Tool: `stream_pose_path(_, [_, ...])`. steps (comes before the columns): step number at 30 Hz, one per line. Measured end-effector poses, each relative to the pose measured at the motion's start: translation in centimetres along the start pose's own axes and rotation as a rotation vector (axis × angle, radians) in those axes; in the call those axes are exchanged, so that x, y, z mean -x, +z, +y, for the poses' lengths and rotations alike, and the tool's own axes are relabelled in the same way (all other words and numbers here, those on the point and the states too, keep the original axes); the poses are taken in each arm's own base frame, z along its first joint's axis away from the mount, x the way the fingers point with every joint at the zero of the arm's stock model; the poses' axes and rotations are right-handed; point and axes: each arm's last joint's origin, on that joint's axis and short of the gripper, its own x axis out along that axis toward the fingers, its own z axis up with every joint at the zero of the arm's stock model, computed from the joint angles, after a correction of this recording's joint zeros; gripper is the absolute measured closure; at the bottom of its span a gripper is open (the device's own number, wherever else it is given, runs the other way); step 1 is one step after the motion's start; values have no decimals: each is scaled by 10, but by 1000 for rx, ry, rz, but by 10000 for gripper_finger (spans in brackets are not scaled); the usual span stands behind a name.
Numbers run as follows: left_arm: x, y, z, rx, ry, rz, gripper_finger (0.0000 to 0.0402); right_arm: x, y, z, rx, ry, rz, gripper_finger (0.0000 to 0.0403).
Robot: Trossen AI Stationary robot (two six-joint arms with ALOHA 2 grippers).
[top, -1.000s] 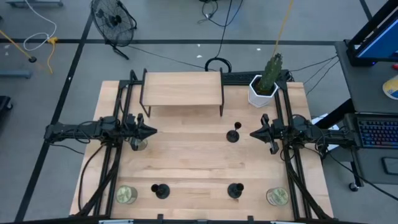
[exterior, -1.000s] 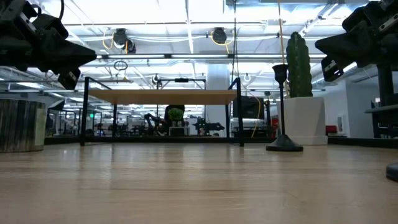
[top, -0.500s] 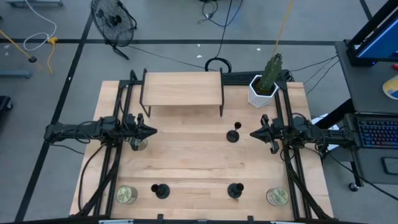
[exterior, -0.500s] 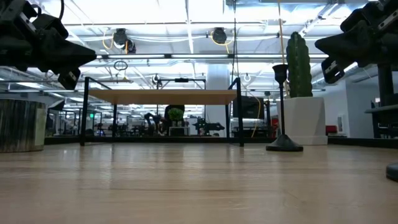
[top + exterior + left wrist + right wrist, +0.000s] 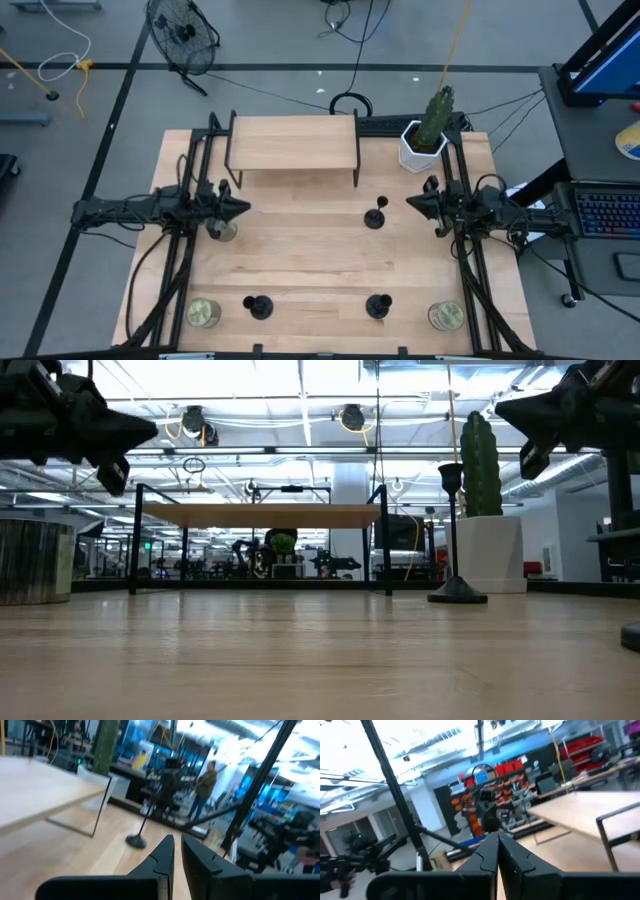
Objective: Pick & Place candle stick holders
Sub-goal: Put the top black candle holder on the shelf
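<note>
Three black candle stick holders stand on their round bases on the wooden table: one in the middle right [image 5: 375, 216], also in the low view [image 5: 455, 530] and the left wrist view [image 5: 136, 840], and two near the front edge [image 5: 258, 306] [image 5: 378, 306]. My left gripper [image 5: 245, 208] [image 5: 150, 430] hangs shut above the table's left side, pointing right. My right gripper [image 5: 408, 204] [image 5: 498, 405] hangs shut above the right side, pointing left, just right of the middle holder. Both are empty.
A low wooden shelf on black legs [image 5: 293, 143] stands at the far middle, with a cactus in a white pot [image 5: 425, 135] to its right. Greenish glass jar candles sit under my left gripper [image 5: 222, 230] and at the front corners [image 5: 203, 313] [image 5: 446, 316]. A person [image 5: 205, 780] stands in the room beyond.
Both grippers have gone up a little, still shut and empty; my right gripper has also drawn slightly toward the far edge. The holders have not moved.
</note>
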Motion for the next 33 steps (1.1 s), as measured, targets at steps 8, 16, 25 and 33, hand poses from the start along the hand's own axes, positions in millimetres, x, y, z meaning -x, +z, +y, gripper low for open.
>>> stream_pose_path(8, [0, 8, -3, -33, -32, -88, 364, 0, 2, -1, 14, -63, -36, 403])
stream_pose_path(16, [0, 8, -3, -50, -32, -87, 364, -3, 3, -4, 31, -161, -63, 370])
stream_pose_path(25, [0, 8, -3, -50, -31, -87, 364, -16, 25, 7, 66, -104, 1, 252])
stream_pose_path(33, [0, 8, -3, -48, -31, -86, 364, -36, 45, 16, 155, -118, 281, 202])
